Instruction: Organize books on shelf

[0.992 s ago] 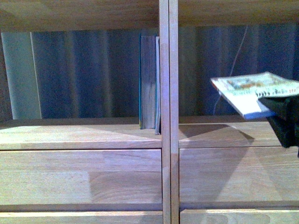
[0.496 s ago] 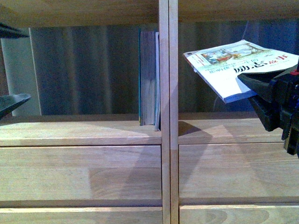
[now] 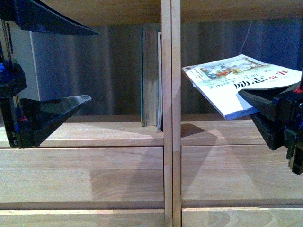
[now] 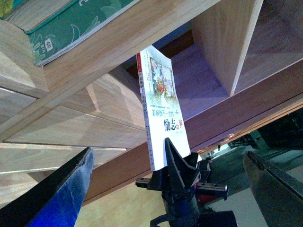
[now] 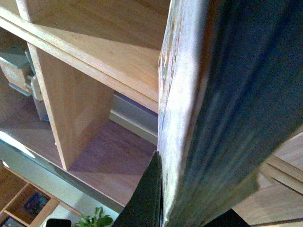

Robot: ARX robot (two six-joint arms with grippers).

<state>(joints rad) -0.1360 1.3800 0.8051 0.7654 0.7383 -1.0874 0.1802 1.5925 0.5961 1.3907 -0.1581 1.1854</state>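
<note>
Item 1: white paperback [image 3: 232, 82], which I hold clamped in my right pincer [image 3: 258, 101], in the right bay of the shelf [image 3: 118, 175]. Cover up, long axis roughly level and slightly tilted, free end toward the central divider [image 3: 170, 142].
Item 2: teal book [image 3: 150, 78], upright against that divider, left bay.
My left pincer [image 3: 91, 66] hangs spread wide.

A blurred book [image 5: 189, 94] fills much of the view at close range. A dark finger [image 5: 144, 198] of the right gripper [image 5: 184, 210] presses against its pale edge. Behind it stands the light-wood shelf [image 5: 113, 42] with an upright panel [image 5: 61, 99].
</note>
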